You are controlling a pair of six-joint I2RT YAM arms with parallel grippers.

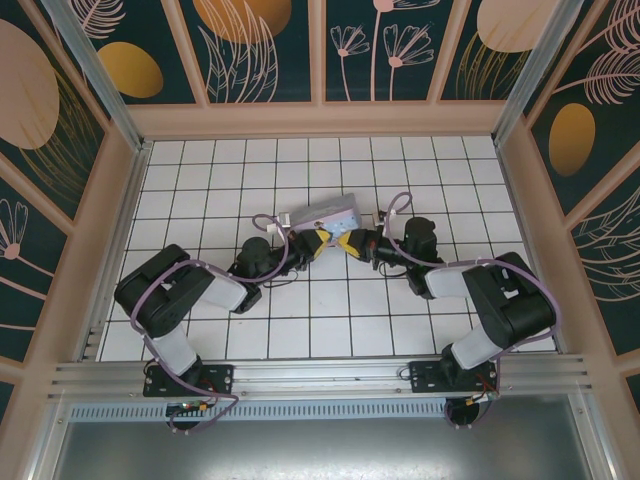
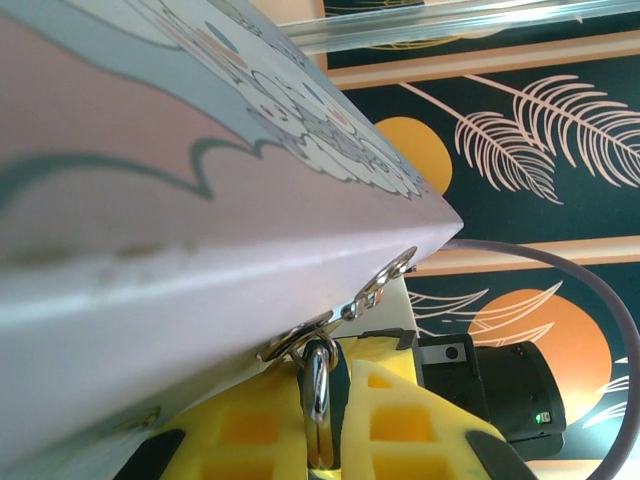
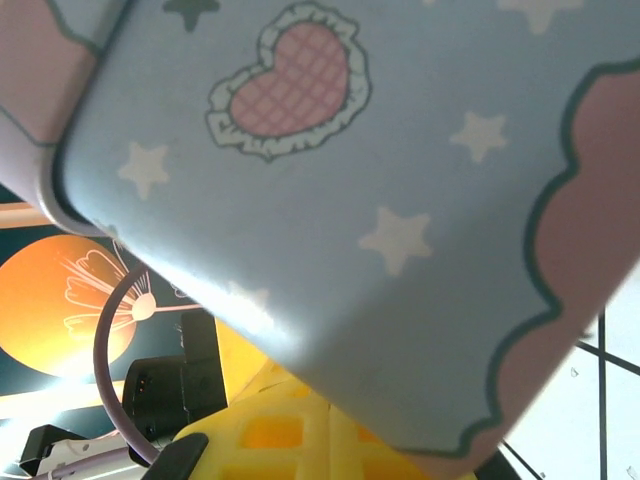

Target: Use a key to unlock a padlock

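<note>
The padlock (only its silver shackle shows) is hooked through the tin's hasp.

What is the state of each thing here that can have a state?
tin: tilted.
padlock: shackle through the tin's ring; body hidden.
left gripper: shut on the padlock.
right gripper: shut; what it holds is hidden.

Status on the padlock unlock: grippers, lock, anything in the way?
Left gripper shut on tiny metal padlock, hooked through hasp of pastel blue rectangular cartoon tin. Right gripper shut, close against tin. Tin crowds both wrist cameras.
</note>
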